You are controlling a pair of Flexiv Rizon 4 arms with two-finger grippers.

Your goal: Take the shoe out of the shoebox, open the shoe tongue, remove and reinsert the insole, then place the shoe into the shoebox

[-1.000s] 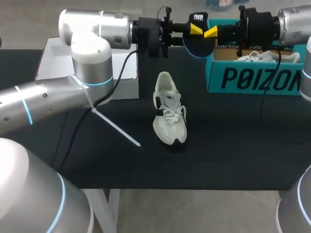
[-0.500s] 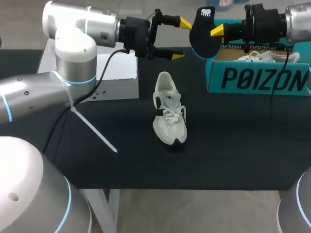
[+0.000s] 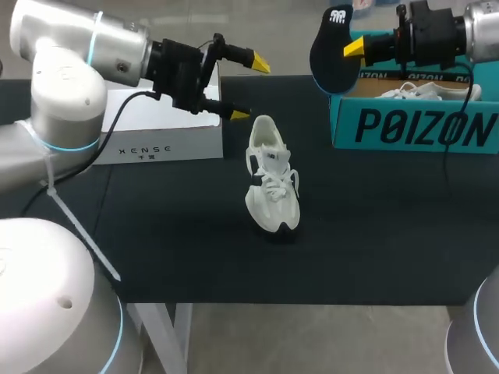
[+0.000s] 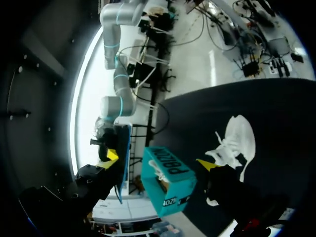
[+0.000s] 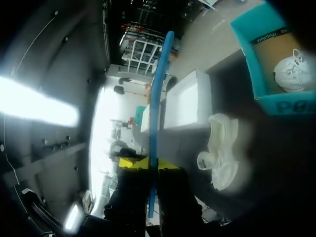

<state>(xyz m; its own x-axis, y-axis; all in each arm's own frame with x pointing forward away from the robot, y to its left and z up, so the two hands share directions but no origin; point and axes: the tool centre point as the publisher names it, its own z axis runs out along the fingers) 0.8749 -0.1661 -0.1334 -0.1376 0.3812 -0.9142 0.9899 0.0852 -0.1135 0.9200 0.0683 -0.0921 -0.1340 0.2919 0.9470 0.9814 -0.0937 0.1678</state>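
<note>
Pinching the dark insole [image 3: 331, 48] on edge, right gripper [image 3: 352, 48] hangs high beside the teal shoebox [image 3: 405, 128]. Left gripper [image 3: 249, 89] spread, empty, near the white shoe [image 3: 271, 175] standing mid-table. Risk: unsteadied shoe tips when insole is pushed in; thin grip could let insole twist.

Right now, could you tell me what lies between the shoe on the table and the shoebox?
Nothing but bare table lies between the shoe and the shoebox, as the head view shows.

left fingers [image 3: 258, 61] off the insole [image 3: 331, 51], spread apart, drawn back leftward
</note>
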